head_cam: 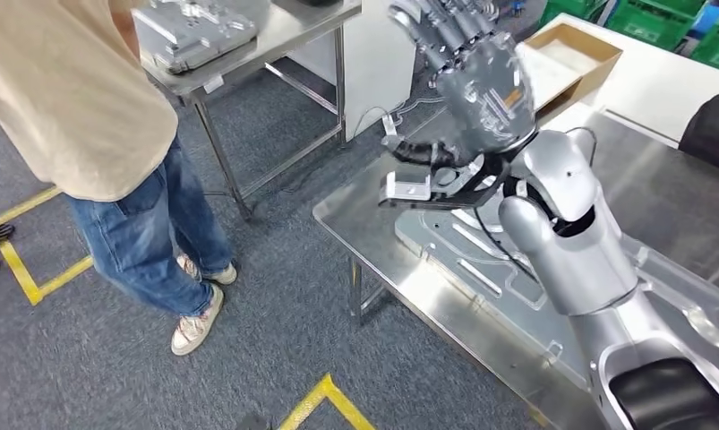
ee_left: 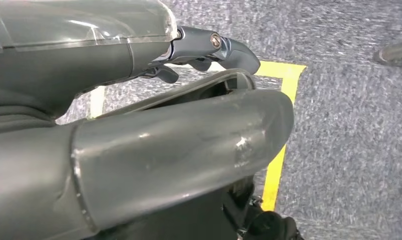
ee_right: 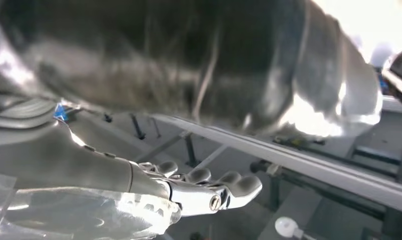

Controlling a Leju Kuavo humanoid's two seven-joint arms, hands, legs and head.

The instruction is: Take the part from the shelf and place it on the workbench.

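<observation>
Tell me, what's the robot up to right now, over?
Right hand raised above the workbench, fingers spread, holding nothing. Left hand hanging over the floor. Flat metal part lies on the workbench. Person standing nearby.

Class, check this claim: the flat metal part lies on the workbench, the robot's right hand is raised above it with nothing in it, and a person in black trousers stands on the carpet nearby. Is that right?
One detail is wrong: the person wears blue jeans, not black trousers, as the head view shows. The rest holds: the flat metal part lies on the workbench, and the right hand is raised above it, holding nothing.
</observation>
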